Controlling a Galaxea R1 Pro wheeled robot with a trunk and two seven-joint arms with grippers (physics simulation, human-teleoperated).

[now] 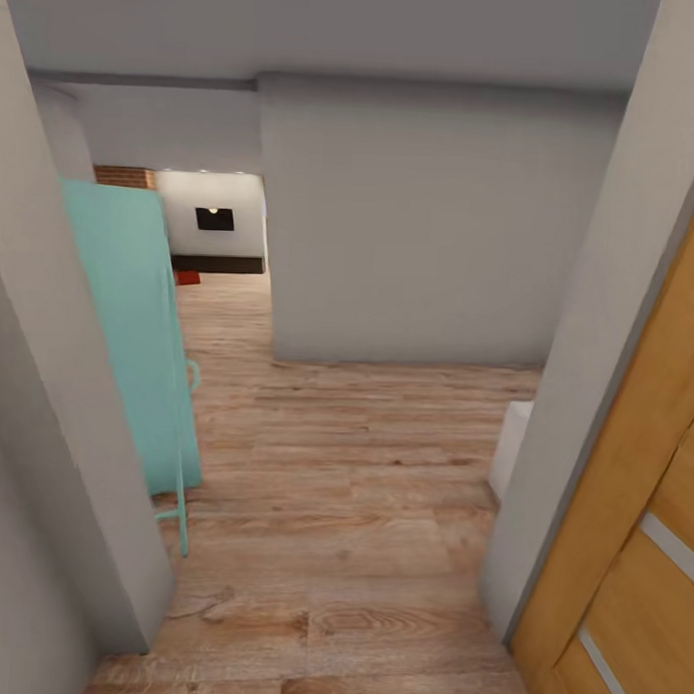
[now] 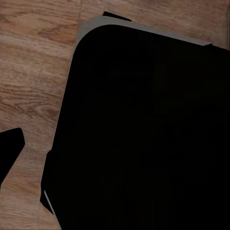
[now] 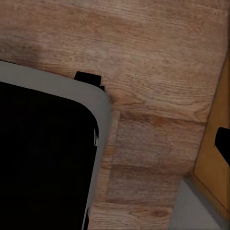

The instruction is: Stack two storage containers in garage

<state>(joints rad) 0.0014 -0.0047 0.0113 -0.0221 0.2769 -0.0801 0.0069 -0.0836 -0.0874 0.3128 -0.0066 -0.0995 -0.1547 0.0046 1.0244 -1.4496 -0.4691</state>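
Far down the hallway the living room (image 1: pixel 213 232) opens, with its brick fireplace (image 1: pixel 123 176), black wall TV (image 1: pixel 214 219) and long dark cabinet (image 1: pixel 218 264). A small red-orange shape (image 1: pixel 186 277) lies on the wood floor in front of the cabinet and looks like one storage container; the other is out of view. The garage and its concrete floor are out of view. In the left wrist view one dark fingertip (image 2: pixel 10 152) of my left gripper hangs over wood planks. In the right wrist view a dark fingertip (image 3: pixel 223 141) shows at the picture's edge. Nothing is seen in either gripper.
A teal board (image 1: pixel 127 329) stands on the hallway's left, its thin legs sticking out. A grey wall corner (image 1: pixel 411 229) juts in ahead. An orange wooden door (image 1: pixel 631 517) and a white object (image 1: pixel 509 448) are on the right. My dark base (image 2: pixel 143 134) sits on the wood-plank floor (image 1: pixel 342 487).
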